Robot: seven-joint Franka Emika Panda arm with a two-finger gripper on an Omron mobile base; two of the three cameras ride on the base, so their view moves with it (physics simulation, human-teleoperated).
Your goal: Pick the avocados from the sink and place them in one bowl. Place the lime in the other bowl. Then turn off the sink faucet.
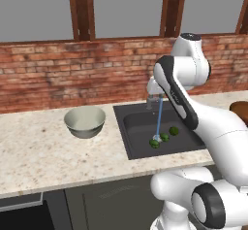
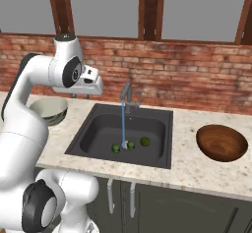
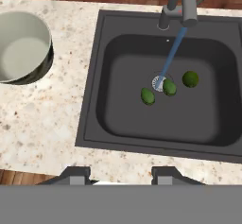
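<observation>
We see three green fruits lying near the drain (image 3: 158, 82) of the sink (image 3: 104, 124), all untouched, nothing bowled yet. Two read as avocados (image 3: 148, 96) and (image 3: 169, 87), the second right in the water stream (image 3: 171, 57); the rounder one to the right looks like the lime (image 3: 190, 79), though colour differs little here, so we can't be sure. Main risk as we judge it: picking the wrong fruit and sorting it into the wrong bowl. Second risk: the fruits sit close together, so a descent on one may nudge its neighbour and roll it off. Third: the faucet (image 3: 184, 3) spout hangs over the drain and could catch the hand on the way down.

The gripper (image 3: 120, 175) is high above the front counter (image 3: 47, 124), fingers (image 3: 75, 175) spread wide, holding nothing, touching nothing. They are already spread for a grasp.

The pale grey-green bowl (image 3: 19, 48) stands on the counter left of the sink; the brown wooden bowl (image 2: 221, 142) stands on the right, well apart. Water is running.
</observation>
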